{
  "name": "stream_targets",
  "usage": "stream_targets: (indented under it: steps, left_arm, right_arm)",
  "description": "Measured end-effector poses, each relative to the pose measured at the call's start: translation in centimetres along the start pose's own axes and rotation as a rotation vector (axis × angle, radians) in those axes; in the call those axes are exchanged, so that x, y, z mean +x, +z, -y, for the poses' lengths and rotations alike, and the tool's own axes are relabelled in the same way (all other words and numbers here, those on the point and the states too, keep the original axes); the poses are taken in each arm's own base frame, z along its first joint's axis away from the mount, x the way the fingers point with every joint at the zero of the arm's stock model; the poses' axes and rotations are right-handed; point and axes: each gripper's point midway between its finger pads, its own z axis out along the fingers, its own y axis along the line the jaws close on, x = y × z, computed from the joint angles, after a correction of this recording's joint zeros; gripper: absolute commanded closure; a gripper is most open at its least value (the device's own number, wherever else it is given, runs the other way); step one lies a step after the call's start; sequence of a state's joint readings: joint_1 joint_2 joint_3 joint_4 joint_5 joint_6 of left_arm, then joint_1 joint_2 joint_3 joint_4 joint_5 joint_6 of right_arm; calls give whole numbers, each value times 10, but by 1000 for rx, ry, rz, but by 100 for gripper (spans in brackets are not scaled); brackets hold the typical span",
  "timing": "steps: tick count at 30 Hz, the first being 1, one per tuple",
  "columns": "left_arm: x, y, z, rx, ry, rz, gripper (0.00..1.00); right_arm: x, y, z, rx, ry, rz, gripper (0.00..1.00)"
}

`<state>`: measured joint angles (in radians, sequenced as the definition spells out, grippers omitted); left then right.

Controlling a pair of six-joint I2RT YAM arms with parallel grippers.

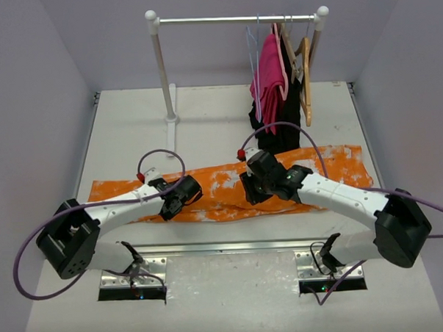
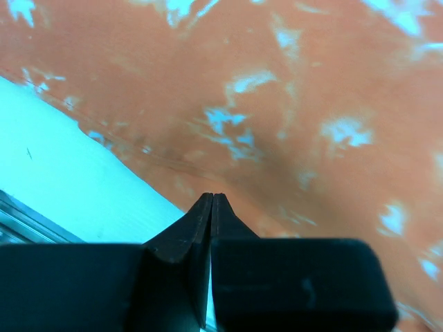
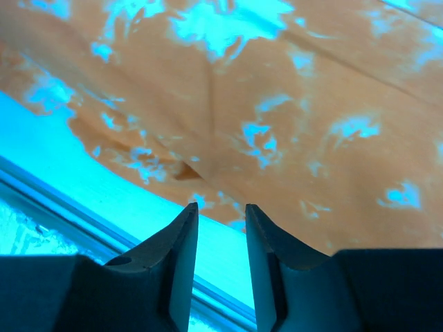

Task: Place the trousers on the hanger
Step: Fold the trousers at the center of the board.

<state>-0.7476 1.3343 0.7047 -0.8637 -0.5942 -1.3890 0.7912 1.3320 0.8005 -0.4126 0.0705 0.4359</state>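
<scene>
We find the trousers (image 1: 332, 165) flat below the hanger (image 1: 253, 51), unhung; left gripper (image 2: 212, 199) closed, seemingly empty; right gripper (image 3: 220, 211) parted.

The trousers (image 1: 223, 199) are soft matt cloth, faintly creased. The desk (image 1: 132, 133) looks smooth, matt white; the left gripper (image 2: 211, 198) is matt black plastic.

A flat white table (image 1: 132, 133) is boxed in by plain pale lilac walls (image 1: 27, 86) on the left, right and far sides. A white-posted clothes rail (image 1: 162, 73) with a thin metal crossbar stands at the far edge. The light is soft and even.
</scene>
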Motion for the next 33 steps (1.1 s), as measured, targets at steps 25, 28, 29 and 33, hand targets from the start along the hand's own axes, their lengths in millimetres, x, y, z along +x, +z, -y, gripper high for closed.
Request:
stream_targets:
  steps: [25,28,29,33]
  left_arm:
    - [-95,-68,3,212,-173,148,0]
    - [-100,-67,1,204,-162,160,0]
    - [-101,-67,0,202,-160,163,0]
    - [-109,-73,3,214,-152,181,0]
  right_arm:
    - [1,64,-29,131,-335,-49,100]
    - [-5,46,-37,95,-338,-28,100]
    - [-8,38,-41,78,-338,-25,100]
    - [-22,14,-53,25,-331,-9,98]
